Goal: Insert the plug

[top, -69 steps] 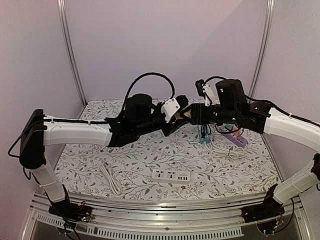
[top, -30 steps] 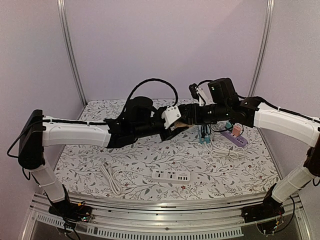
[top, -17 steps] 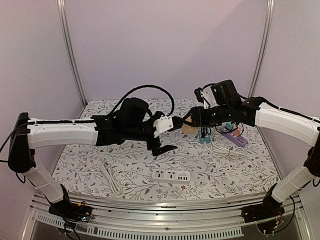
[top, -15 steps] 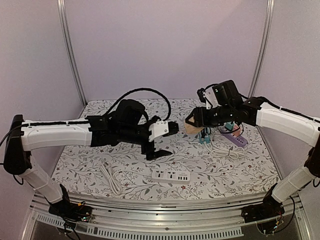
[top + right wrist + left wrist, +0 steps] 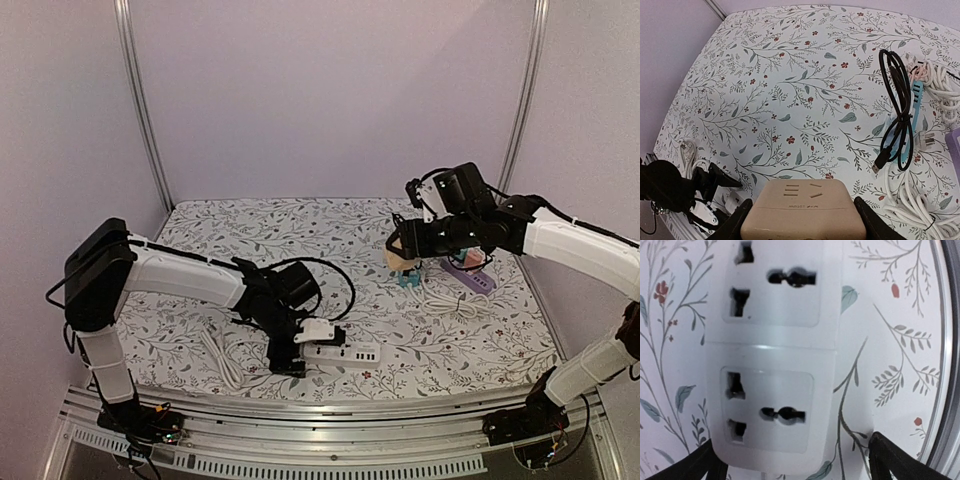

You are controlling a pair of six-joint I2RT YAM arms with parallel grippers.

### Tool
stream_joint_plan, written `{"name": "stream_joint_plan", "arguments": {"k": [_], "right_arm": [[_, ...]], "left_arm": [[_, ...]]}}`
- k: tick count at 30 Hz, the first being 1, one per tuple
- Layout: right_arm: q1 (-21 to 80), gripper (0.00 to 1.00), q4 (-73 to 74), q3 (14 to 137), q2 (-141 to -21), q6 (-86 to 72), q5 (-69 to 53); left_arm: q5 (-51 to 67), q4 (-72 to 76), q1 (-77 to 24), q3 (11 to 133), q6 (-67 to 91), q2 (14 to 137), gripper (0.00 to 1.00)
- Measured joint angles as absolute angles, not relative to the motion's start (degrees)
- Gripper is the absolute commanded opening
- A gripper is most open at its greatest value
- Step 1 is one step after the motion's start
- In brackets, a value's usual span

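The beige plug (image 5: pixel 402 254) hangs in the air over the back right of the table, with my right gripper (image 5: pixel 408 248) shut on it. In the right wrist view the plug (image 5: pixel 807 210) fills the space between both fingers (image 5: pixel 867 220). The white power strip (image 5: pixel 345 352) lies near the front edge. My left gripper (image 5: pixel 295 352) is down at its left end. The left wrist view shows two sockets of the strip (image 5: pixel 775 360), with the open gripper (image 5: pixel 795 467) straddling the strip's end, one fingertip (image 5: pixel 890 457) on each side.
A white cable (image 5: pixel 220 355) lies front left. Back right are a purple power strip (image 5: pixel 472 276), a teal adapter (image 5: pixel 408 279) and a coiled white cable (image 5: pixel 450 300). A black USB cable (image 5: pixel 897 115) lies over the teal piece (image 5: pixel 914 120).
My left gripper let go of the plug, opened, and swung down and forward to the white power strip. The right gripper kept the plug and drew back slightly to the right.
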State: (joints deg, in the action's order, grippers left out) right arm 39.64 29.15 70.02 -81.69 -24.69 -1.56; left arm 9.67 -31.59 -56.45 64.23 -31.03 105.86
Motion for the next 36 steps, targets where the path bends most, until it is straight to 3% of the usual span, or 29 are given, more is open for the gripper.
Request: {"name": "stream_joint_plan", "arguments": {"k": [4, 6, 8, 11, 15, 17, 23, 31, 36], "right_arm": [[39.6, 0.0, 29.2, 68.0, -80.0, -24.1, -1.5], [39.6, 0.0, 29.2, 67.4, -79.1, -23.9, -1.3], [39.6, 0.0, 29.2, 67.3, -78.5, -23.7, -1.1], [39.6, 0.0, 29.1, 67.3, -78.3, -23.7, -1.0], [39.6, 0.0, 29.1, 67.3, -78.3, -23.7, 0.1], [39.6, 0.0, 29.2, 67.3, -78.3, -23.7, 0.6], [39.6, 0.0, 30.5, 67.3, -78.3, -24.1, 2.1], [42.2, 0.0, 35.8, 67.7, -78.3, -25.4, 7.1], [47.0, 0.0, 37.7, 68.3, -78.3, -27.2, 10.2]], "left_arm": [[9.2, -30.8, -56.3, 65.6, -30.3, 107.4, 0.89], [9.0, -30.5, -56.3, 65.5, -29.7, 107.7, 0.76], [9.0, -30.2, -56.3, 65.5, -28.7, 108.0, 0.57], [9.5, -29.4, -56.7, 65.5, -26.9, 108.0, 0.43], [9.7, -29.0, -57.4, 65.5, -24.8, 108.1, 0.32], [9.5, -29.0, -57.8, 65.9, -23.4, 108.4, 0.32], [7.6, -28.8, -58.9, 72.5, -18.1, 113.4, 0.38], [6.6, -28.3, -59.5, 77.5, -14.2, 117.3, 0.88], [6.2, -29.9, -59.6, 76.2, -13.2, 115.0, 0.99]]}}
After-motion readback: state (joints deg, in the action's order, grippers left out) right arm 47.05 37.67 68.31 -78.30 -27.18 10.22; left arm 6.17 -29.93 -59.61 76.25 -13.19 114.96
